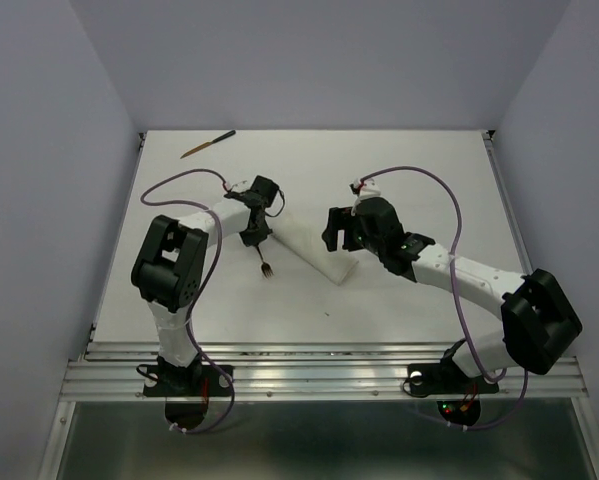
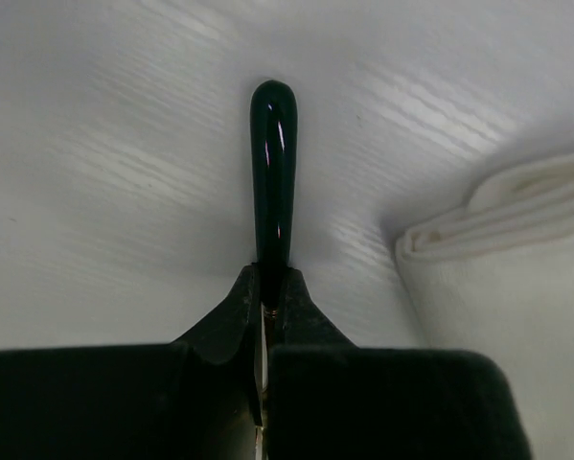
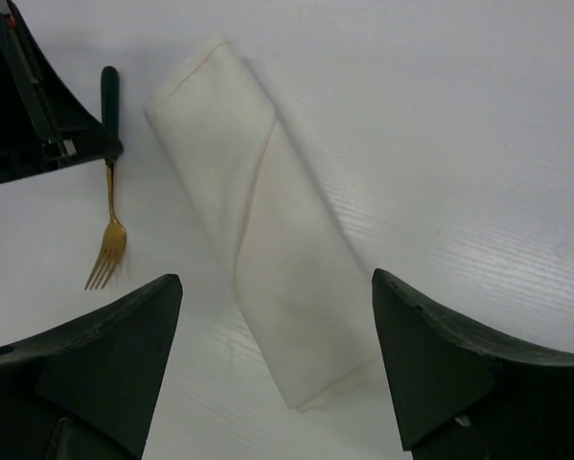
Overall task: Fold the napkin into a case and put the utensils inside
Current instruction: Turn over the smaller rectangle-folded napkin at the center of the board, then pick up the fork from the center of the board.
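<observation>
1. Two fingers of the left gripper (image 2: 270, 299) are clamped tight on the fork (image 2: 272, 163), pinching it where the dark handle meets the gold shank. So narrow a hold could let it swivel or slip out.
2. Its tines point toward the robot, just beside the case (image 3: 267, 240), which lies slantwise on the table (image 1: 429, 180) between the arms. Whether the tines are clear of the surface I cannot tell. If they snag the layered cloth edge, the folds could be dragged open.
3. The right gripper (image 3: 277, 280) hangs spread wide above the case, gripping nothing. Unpinned, the case may slide when pushed.
4. The knife (image 1: 207, 145) lies well apart near the far-left corner, which is a long reach.
</observation>
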You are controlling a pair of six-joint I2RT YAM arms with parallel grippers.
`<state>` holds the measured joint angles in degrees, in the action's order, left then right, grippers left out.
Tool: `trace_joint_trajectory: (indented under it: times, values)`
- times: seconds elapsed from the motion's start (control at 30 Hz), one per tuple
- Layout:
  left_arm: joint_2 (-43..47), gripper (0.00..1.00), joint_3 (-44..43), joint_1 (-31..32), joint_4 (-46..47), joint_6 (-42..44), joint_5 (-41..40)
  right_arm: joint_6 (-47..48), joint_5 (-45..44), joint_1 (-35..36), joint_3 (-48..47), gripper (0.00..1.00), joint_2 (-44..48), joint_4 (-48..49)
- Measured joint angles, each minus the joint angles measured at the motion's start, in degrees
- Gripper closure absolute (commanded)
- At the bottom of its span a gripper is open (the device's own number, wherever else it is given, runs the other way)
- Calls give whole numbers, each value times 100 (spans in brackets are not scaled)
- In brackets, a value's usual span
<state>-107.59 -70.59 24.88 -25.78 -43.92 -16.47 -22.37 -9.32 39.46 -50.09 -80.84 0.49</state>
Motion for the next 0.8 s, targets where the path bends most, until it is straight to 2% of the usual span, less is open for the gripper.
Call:
trace_joint_trajectory:
  times: [0.03,0.07,0.13,0.17,0.3,0.57,0.63,0.8]
  values:
    - [63,85,92,127,61,-55,37,-11,2,0,0,14,0,0]
    - [133,74,179,240,114,-87,127,-22,2,0,-2,14,-4,-2]
    - [219,62,293,356,162,-144,275,-76,0,0,-142,14,-94,-186]
    - [262,52,358,396,186,-164,387,-101,-7,0,-271,14,-175,-304]
    - [651,39,673,463,4,-205,669,-160,-4,24,-522,16,-350,-474]
    - [1840,40,555,297,-793,-31,549,-208,59,455,-804,25,-667,-612]
    - [2079,40,444,55,-896,92,492,-199,81,625,-1056,28,-968,-643]
    - [2592,40,328,-1137,-984,494,361,-111,210,1001,-1937,29,-1971,-809]
